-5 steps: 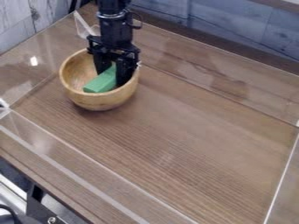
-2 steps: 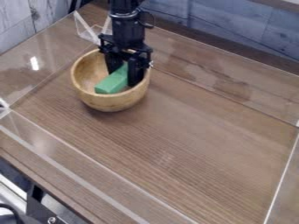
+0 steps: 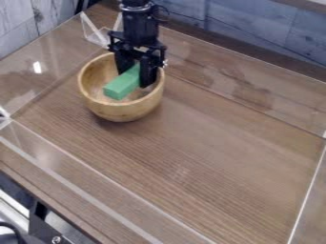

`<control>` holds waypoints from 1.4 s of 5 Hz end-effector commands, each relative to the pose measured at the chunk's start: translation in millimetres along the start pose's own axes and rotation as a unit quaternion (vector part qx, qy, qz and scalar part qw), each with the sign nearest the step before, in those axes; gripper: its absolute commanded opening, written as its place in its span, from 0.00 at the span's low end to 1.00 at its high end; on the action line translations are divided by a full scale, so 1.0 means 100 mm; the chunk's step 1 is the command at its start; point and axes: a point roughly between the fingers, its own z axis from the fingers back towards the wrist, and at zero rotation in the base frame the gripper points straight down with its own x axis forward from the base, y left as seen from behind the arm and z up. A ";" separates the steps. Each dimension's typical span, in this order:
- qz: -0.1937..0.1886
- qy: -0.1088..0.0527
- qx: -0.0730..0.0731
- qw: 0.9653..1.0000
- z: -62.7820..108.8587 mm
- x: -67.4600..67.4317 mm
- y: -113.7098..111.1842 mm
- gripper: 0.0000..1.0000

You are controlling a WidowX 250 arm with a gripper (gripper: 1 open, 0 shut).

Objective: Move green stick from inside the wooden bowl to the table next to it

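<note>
The wooden bowl (image 3: pixel 118 108) sits at the back left of the table (image 3: pixel 211 133). Inside it the green stick (image 3: pixel 121 86) leans tilted, its lower end down in the bowl and its upper end up near the far rim. My black gripper (image 3: pixel 136 71) points down into the bowl from above and is shut on the stick's upper end, with one dark finger on either side of it. The fingertips hide the part of the stick that they hold.
Clear plastic walls run along the table's edges, one on the left (image 3: pixel 32 57), one at the front (image 3: pixel 140 195) and one on the right (image 3: pixel 306 200). Bare tabletop lies to the right of the bowl and in front of it.
The gripper, the stick and the bowl have all shifted a little to the right. The stick's upper end now stands slightly higher between the fingers.
</note>
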 end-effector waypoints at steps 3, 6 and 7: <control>-0.002 -0.051 -0.005 0.999 0.49 0.05 -0.22 0.00; -0.025 -0.075 -0.021 0.997 0.58 -0.04 -0.54 0.00; -0.003 -0.085 -0.026 0.996 0.50 0.00 -0.66 0.00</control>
